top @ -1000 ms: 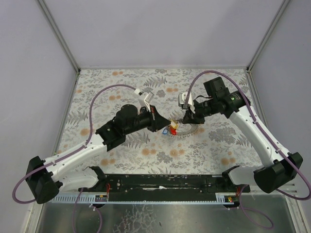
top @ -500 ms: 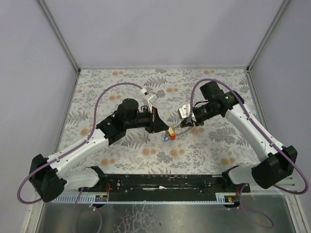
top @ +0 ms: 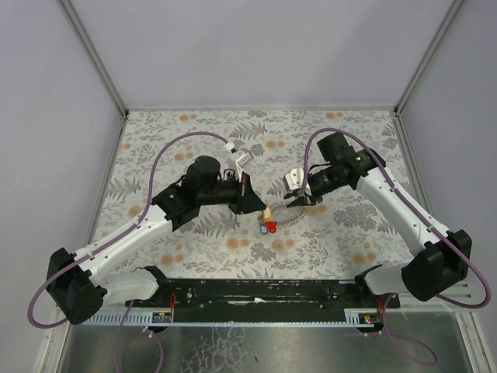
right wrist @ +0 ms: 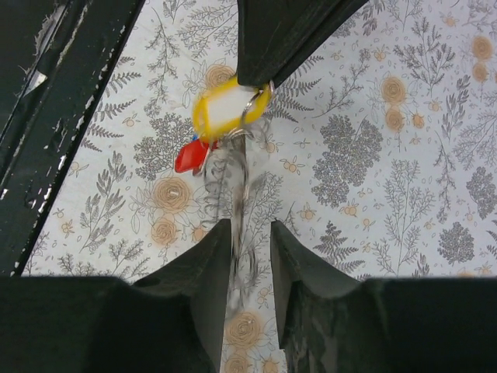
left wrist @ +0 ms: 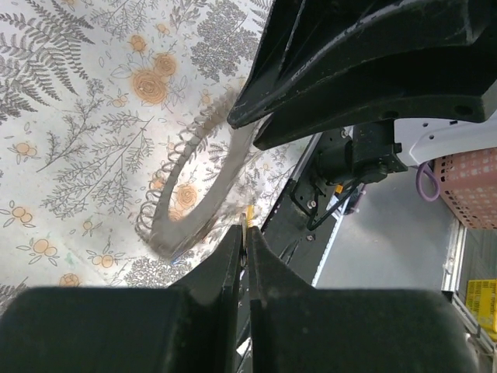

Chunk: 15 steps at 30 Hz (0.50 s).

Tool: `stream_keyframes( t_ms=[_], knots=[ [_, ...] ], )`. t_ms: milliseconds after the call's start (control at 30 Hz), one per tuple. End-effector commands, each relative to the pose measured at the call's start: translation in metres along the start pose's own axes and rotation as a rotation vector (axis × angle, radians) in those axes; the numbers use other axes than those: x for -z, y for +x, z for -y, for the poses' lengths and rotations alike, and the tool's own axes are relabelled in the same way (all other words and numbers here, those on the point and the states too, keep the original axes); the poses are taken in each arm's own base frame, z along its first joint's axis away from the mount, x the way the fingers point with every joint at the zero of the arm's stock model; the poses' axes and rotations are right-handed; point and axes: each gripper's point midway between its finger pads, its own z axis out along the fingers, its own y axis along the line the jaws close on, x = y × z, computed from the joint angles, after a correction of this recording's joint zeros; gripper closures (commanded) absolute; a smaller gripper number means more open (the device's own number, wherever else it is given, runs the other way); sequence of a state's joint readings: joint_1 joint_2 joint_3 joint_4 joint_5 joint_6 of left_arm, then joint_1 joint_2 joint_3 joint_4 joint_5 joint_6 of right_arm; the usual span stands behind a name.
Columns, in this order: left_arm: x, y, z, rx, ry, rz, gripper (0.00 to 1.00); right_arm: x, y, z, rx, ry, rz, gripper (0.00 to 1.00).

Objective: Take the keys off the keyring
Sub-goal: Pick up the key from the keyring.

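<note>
Keyring (right wrist: 231, 186) is held up above the surface (right wrist: 388, 155) between your two grippers. Your left gripper (left wrist: 245, 233) is clenched on the yellow key (right wrist: 225, 109). Your right gripper (right wrist: 250, 233) straddles the ring, fingers slightly apart; you can't tell whether it grips.

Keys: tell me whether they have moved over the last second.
Yes. The keys have moved toward the near edge, closer to the black base rail.
</note>
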<state>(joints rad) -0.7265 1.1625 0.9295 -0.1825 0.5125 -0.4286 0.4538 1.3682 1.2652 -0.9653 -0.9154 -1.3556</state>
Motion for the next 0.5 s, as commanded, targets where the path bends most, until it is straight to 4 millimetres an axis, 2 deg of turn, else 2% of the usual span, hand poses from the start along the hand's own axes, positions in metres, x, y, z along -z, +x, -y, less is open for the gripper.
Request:
stream_keyframes(
  t_ms=[0,100,233,333,467],
  knots=[
    [0.012,-0.011,0.015,-0.062,0.038,0.003,1.0,0.0,-0.017,-0.004,-0.022,0.002,0.065,0.6],
    [0.015,-0.011,0.019,-0.073,0.052,0.0,1.0,-0.001,-0.02,-0.005,-0.074,0.003,0.079,0.46],
    [0.016,-0.006,0.02,-0.075,0.062,-0.02,1.0,-0.003,-0.033,-0.007,-0.168,-0.004,0.132,0.34],
    [0.019,-0.002,0.019,-0.087,0.056,-0.035,1.0,-0.01,-0.047,-0.012,-0.259,-0.033,0.183,0.31],
    [0.023,-0.001,0.021,-0.104,0.054,-0.044,1.0,-0.028,-0.055,-0.012,-0.385,-0.047,0.209,0.28]
  ],
)
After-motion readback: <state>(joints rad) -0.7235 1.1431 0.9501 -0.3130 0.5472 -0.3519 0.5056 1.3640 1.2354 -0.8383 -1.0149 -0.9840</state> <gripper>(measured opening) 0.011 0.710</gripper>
